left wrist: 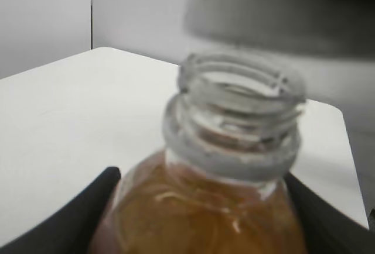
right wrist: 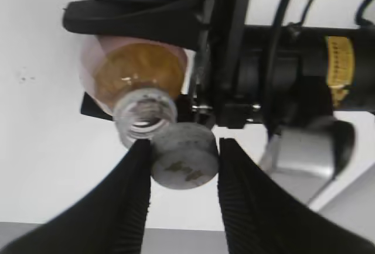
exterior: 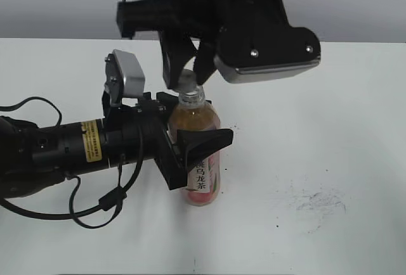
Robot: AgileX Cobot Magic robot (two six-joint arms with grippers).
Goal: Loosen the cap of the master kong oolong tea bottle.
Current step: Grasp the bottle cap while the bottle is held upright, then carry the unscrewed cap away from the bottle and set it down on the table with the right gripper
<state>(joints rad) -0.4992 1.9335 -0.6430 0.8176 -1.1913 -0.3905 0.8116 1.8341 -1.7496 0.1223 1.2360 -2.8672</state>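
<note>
Cap (right wrist: 184, 155) is off already: we see it pinched between fingers of right hand (right wrist: 183, 198), just beside open threaded neck. Left hand (exterior: 190, 154) clamps master kong oolong tea bottle (exterior: 198, 151) upright on counter (exterior: 330, 129). We judge loosening done, nothing left.

The counter (exterior: 342, 129) is a plain white surface filling most of the exterior view. A faint grey scuff mark (exterior: 317, 202) smudges it toward the right front, with a few tiny dark specks (exterior: 277, 226) scattered close by. Behind the counter's far edge stands a light grey wall (exterior: 57, 2), flat, with a thin dark seam. In the left wrist view the counter's rounded corner (left wrist: 334, 109) shows against that wall, and a thin dark vertical seam (left wrist: 91, 8) runs down the wall at upper left.
</note>
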